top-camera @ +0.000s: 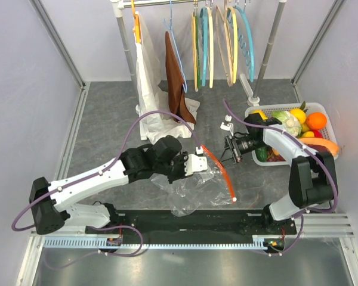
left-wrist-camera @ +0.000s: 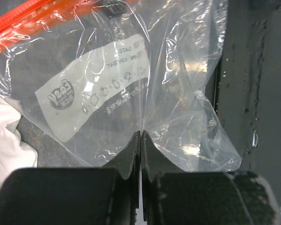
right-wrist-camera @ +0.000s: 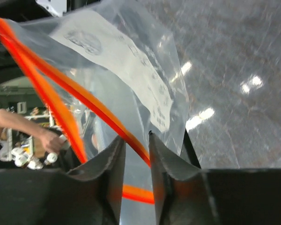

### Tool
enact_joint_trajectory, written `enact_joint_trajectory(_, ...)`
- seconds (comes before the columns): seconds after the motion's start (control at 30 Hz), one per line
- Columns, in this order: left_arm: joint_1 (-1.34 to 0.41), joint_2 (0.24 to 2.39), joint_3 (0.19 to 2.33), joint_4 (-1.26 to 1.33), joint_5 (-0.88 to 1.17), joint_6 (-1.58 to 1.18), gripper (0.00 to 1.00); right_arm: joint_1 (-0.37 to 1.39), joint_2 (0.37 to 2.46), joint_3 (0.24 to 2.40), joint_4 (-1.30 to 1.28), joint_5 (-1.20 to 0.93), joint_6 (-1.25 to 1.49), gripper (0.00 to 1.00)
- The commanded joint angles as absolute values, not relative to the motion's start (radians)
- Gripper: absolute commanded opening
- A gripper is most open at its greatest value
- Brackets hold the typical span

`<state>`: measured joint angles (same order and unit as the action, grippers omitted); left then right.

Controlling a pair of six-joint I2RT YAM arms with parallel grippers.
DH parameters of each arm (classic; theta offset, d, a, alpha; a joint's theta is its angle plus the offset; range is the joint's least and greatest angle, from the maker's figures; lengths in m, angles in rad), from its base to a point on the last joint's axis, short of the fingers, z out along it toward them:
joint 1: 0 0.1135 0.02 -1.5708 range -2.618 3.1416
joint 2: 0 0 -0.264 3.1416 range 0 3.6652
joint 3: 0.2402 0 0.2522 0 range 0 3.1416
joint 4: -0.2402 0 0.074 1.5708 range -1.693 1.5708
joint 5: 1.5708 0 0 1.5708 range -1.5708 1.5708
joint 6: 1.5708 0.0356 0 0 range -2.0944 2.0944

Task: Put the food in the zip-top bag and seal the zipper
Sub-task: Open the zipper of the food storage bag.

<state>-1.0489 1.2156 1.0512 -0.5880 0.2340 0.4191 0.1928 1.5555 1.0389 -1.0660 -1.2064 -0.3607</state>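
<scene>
against left tool (left-wrist-camera: 140, 134), zip-top bag (left-wrist-camera: 107, 79), pinched

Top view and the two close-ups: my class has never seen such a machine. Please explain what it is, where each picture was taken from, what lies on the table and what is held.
Two robot arms are bolted at the near edge of a table. The wide picture looks down from above and behind them; the other two come from a camera on each wrist. The left gripper is pinched shut on a clear zip-top bag. The right gripper stands slightly open, the bag's orange zipper showing between its fingers; whether they touch it, I cannot tell. A white basket on the right holds toy food; clothes and hangers hang at the back.
</scene>
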Motion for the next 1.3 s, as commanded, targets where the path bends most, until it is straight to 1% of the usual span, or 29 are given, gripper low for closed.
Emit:
enact_joint_trajectory(0.0,-1.045,1.253,1.083,-0.537,0.195,0.361,0.02,0.23,1.43,1.019,-0.819,-1.203,-0.129,0.26)
enact_joint_trajectory(0.07,-1.045,1.25,1.083,-0.535,0.192,0.354,0.02,0.23,1.381,1.019,-0.792,-1.174,-0.092,0.15)
enact_joint_trajectory(0.1,-1.043,1.244,1.078,-0.526,0.192,0.354,0.02,0.23,1.37,1.025,-0.781,-1.166,-0.091,0.0)
enact_joint_trajectory(0.23,-1.045,1.187,1.051,-0.512,0.193,0.383,0.02,0.23,1.329,1.068,-0.784,-1.115,-0.101,0.0)
enact_joint_trajectory(0.27,-1.045,1.152,1.042,-0.514,0.196,0.405,0.04,0.23,1.315,1.089,-0.787,-1.094,-0.107,0.0)
enact_joint_trajectory(0.3,-1.045,1.135,1.037,-0.512,0.192,0.416,0.16,0.23,1.309,1.101,-0.79,-1.083,-0.12,0.0)
enact_joint_trajectory(0.33,-1.043,1.114,1.032,-0.514,0.183,0.428,0.23,0.232,1.298,1.135,-0.798,-1.075,-0.138,0.0)
enact_joint_trajectory(0.37,-1.045,1.077,1.034,-0.514,0.149,0.433,0.4,0.232,1.292,1.155,-0.825,-1.056,-0.159,0.0)
enact_joint_trajectory(0.43,-1.043,1.039,1.043,-0.518,0.115,0.422,0.55,0.232,1.279,1.222,-0.853,-1.025,-0.227,0.0)
enact_joint_trajectory(0.47,-1.045,1.023,1.049,-0.522,0.094,0.405,0.6,0.232,1.279,1.245,-0.886,-1.003,-0.253,0.0)
enact_joint_trajectory(0.5,-1.045,0.988,1.06,-0.529,0.088,0.394,0.67,0.233,1.278,1.27,-0.912,-0.976,-0.337,0.0)
enact_joint_trajectory(0.57,-1.045,0.962,1.097,-0.549,0.058,0.353,0.72,0.235,1.276,1.331,-0.969,-0.934,-0.408,0.0)
enact_joint_trajectory(0.63,-1.043,0.946,1.149,-0.571,0.038,0.331,0.72,0.241,1.272,1.379,-1.006,-0.875,-0.507,0.0)
enact_joint_trajectory(0.7,-1.04,0.946,1.189,-0.606,0.003,0.287,0.71,0.261,1.266,1.402,-1.037,-0.835,-0.544,0.0)
enact_joint_trajectory(0.73,-1.035,0.953,1.228,-0.617,0.002,0.273,0.7,0.273,1.261,1.422,-1.04,-0.792,-0.569,0.0)
enact_joint_trajectory(0.83,-1.028,0.943,1.261,-0.615,0.008,0.251,0.68,0.328,1.247,1.449,-1.045,-0.723,-0.586,0.0)
enact_joint_trajectory(0.9,-1.028,0.928,1.253,-0.594,0.095,0.349,0.69,0.37,1.244,1.454,-1.037,-0.695,-0.574,0.0)
enact_joint_trajectory(0.93,-1.031,0.905,1.238,-0.594,0.217,0.482,0.68,0.385,1.256,1.46,-1.04,-0.657,-0.559,0.0)
enact_joint_trajectory(1.0,-1.057,0.875,1.209,-0.569,0.306,0.63,0.68,0.41,1.281,1.466,-1.046,-0.655,-0.468,0.0)
enact_joint_trajectory(1.03,-1.071,0.859,1.181,-0.554,0.333,0.75,0.68,0.41,1.304,1.462,-1.046,-0.663,-0.434,0.0)
enact_joint_trajectory(1.07,-1.087,0.861,1.174,-0.543,0.334,0.8,0.68,0.411,1.313,1.454,-1.04,-0.676,-0.363,0.0)
enact_joint_trajectory(1.13,-1.133,0.883,1.172,-0.534,0.304,0.923,0.66,0.411,1.339,1.437,-1.032,-0.702,-0.304,0.0)
enact_joint_trajectory(1.27,-1.189,0.968,1.193,-0.535,0.278,1.037,0.62,0.416,1.347,1.381,-0.959,-0.759,-0.128,0.0)
